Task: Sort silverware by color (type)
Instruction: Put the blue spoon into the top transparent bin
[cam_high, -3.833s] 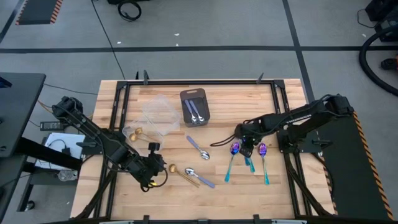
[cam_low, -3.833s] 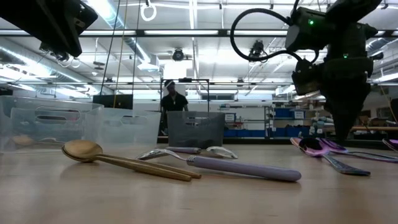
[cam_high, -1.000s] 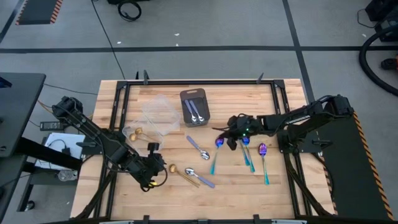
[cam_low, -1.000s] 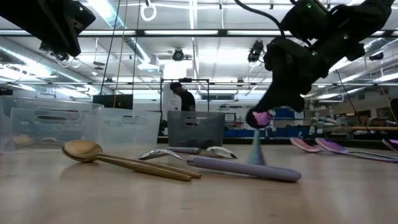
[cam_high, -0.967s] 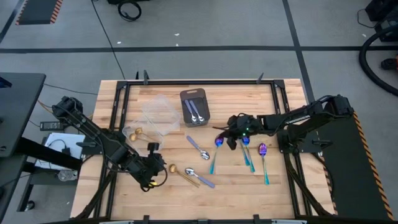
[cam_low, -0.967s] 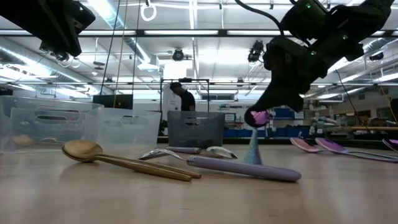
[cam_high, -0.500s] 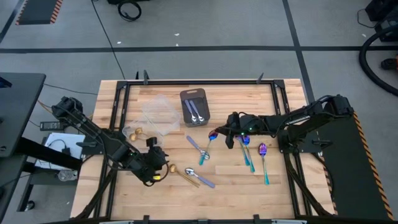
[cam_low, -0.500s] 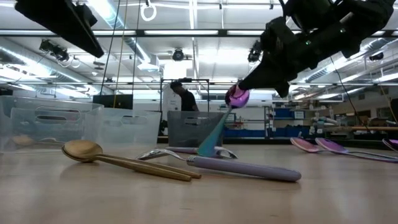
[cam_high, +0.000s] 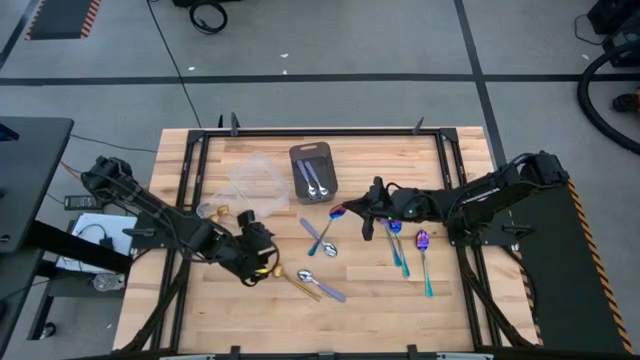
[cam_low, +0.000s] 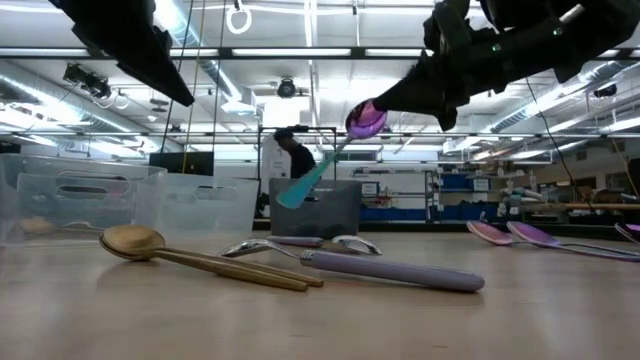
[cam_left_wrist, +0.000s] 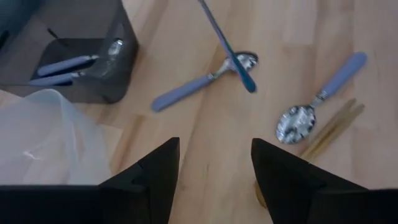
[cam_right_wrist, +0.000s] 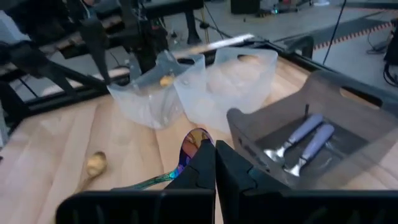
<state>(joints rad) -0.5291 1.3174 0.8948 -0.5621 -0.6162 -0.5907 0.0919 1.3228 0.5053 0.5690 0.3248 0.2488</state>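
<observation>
Two arms work over the wooden surface (cam_high: 400, 160). We see the right gripper (cam_high: 352, 211) near the middle, its fingers (cam_right_wrist: 205, 163) pinched on the purple bowl of an iridescent spoon (cam_low: 330, 158), which hangs clear of the wood with its teal handle slanting down. The left gripper (cam_high: 268, 262) sits toward the near left part, fingers (cam_left_wrist: 283, 168) spread apart and holding nothing, just beside a gold spoon (cam_low: 190, 256) and a silver spoon (cam_left_wrist: 317, 99) that lie side by side. Another silver spoon (cam_left_wrist: 200, 82) lies near the centre, under the lifted one. Two more silver ones rest inside the grey tray (cam_high: 330, 185) toward the far edge, with clear tubs (cam_right_wrist: 193, 81) beside it holding gold pieces. Three purple-bowled spoons (cam_high: 423, 255) lie toward the right side.
</observation>
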